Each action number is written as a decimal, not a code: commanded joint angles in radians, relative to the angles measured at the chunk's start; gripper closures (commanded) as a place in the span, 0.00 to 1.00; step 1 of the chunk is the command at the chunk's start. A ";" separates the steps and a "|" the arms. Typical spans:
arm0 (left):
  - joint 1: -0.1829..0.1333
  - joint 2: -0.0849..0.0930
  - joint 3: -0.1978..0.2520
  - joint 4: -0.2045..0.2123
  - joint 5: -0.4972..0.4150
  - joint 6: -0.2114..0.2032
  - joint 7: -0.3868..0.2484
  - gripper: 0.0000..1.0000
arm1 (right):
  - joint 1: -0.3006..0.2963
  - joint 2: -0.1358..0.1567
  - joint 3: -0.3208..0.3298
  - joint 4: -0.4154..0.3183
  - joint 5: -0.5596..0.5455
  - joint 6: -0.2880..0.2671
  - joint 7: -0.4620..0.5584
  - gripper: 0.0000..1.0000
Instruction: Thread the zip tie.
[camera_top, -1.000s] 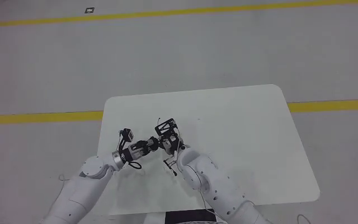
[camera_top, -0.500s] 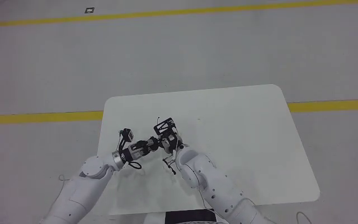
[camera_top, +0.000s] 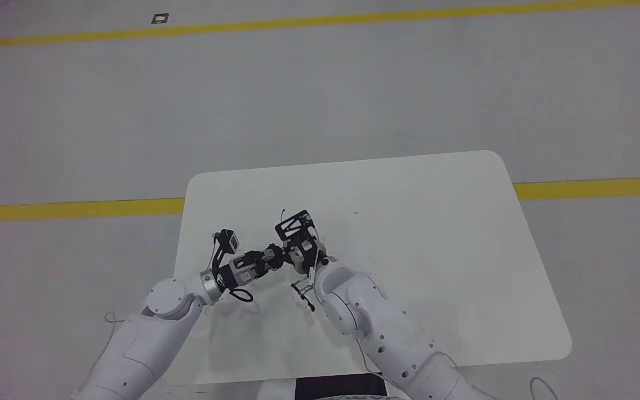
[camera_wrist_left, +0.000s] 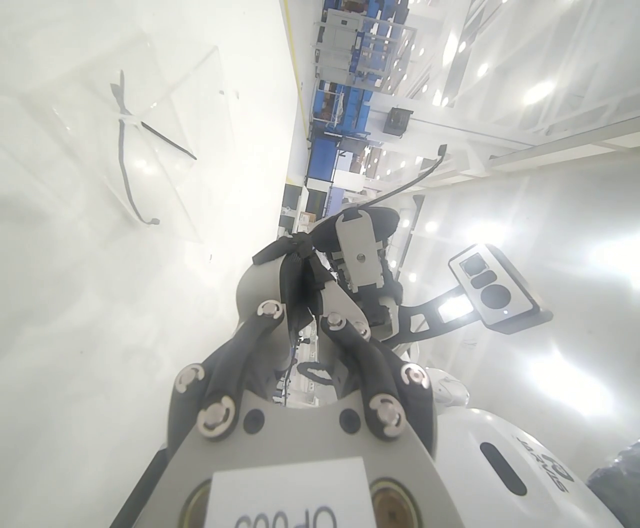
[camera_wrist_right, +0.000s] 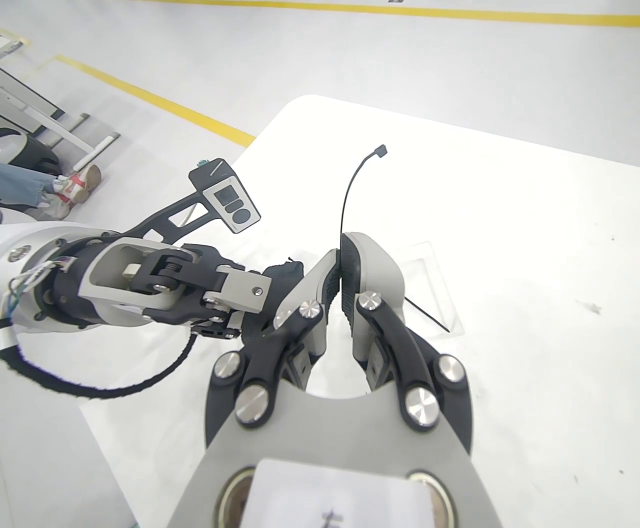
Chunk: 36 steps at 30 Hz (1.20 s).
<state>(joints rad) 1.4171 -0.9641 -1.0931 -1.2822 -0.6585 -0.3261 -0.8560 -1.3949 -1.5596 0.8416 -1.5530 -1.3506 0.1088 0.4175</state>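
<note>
Two claws meet above the near-left part of the white surface (camera_top: 450, 200).

Top view: the left claw (camera_top: 271, 255) and the right claw (camera_top: 296, 243) sit tip to tip, and a black zip tie (camera_top: 283, 215) stands up at their far side. Left wrist view: the left claw's fingers are pressed together, but whether they pinch the tie's end cannot be told. A clear tray (camera_wrist_left: 192, 100) holding loose ties (camera_wrist_left: 125, 165) lies on the surface farther off. Right wrist view: the right claw pinches the zip tie, whose strap rises from the fingertips and curves to its head.
</note>
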 joint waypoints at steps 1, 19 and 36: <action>0.000 0.000 0.000 0.000 0.000 0.000 0.000 1.00 | 0.001 0.000 0.000 0.000 0.002 0.000 -0.004 1.00; 0.000 0.000 0.000 0.000 0.000 0.000 0.000 1.00 | 0.011 -0.002 -0.008 0.017 0.005 0.008 0.007 1.00; 0.000 0.000 0.000 0.000 0.000 0.000 0.000 1.00 | -0.008 0.002 -0.008 -0.001 0.011 -0.001 0.012 1.00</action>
<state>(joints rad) 1.4171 -0.9641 -1.0931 -1.2822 -0.6585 -0.3261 -0.8560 -1.4013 -1.5576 0.8337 -1.5530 -1.3396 0.1076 0.4307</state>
